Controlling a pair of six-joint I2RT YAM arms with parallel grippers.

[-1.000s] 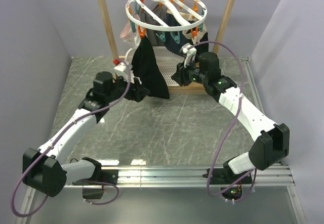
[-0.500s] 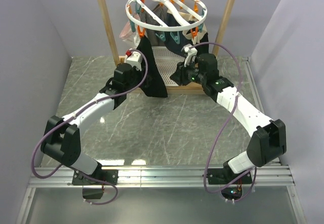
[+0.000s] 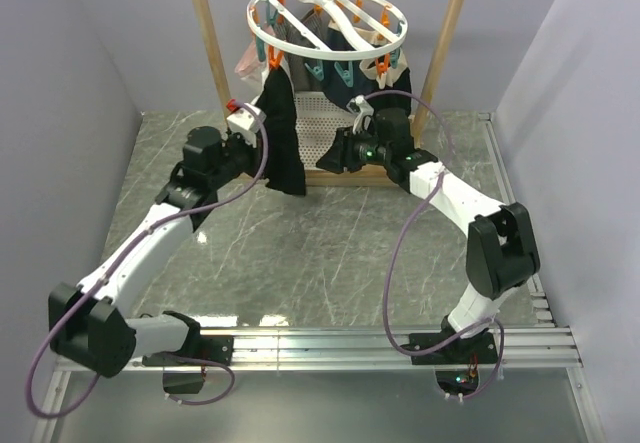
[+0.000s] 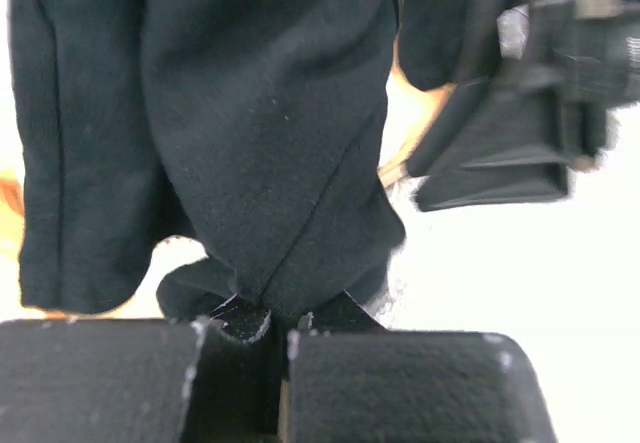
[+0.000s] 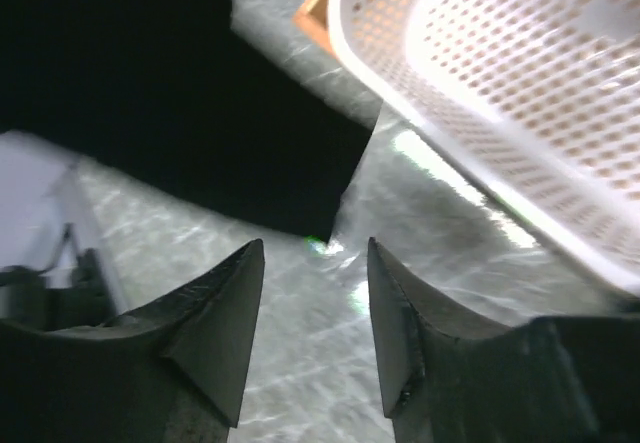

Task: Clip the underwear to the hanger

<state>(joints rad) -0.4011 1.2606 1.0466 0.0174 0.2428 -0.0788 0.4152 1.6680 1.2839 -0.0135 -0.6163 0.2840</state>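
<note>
The round white hanger [image 3: 325, 23] hangs from its hook at the back, with orange and teal clips under its rim. The black underwear [image 3: 282, 133] hangs from a clip on the hanger's left side, its lower end well above the table. My left gripper [image 3: 262, 143] is shut on the underwear [image 4: 260, 143]; the jaws [image 4: 278, 325] pinch a fold at its lower end. My right gripper [image 3: 336, 153] stands just right of the garment, open [image 5: 313, 253] and empty. The underwear's corner [image 5: 170, 93] lies just beyond its fingertips, apart from them.
A wooden frame rack [image 3: 212, 63] carries the hanger. A white perforated basket [image 3: 330, 123] stands behind the garment, close to my right gripper [image 4: 520, 93]. Other dark garments and a pale pink one [image 3: 246, 61] hang from the hanger too.
My left gripper has closed on the underwear's lower part and drawn back left. My right gripper has opened and stands free of the cloth. The garment now hangs narrower.
</note>
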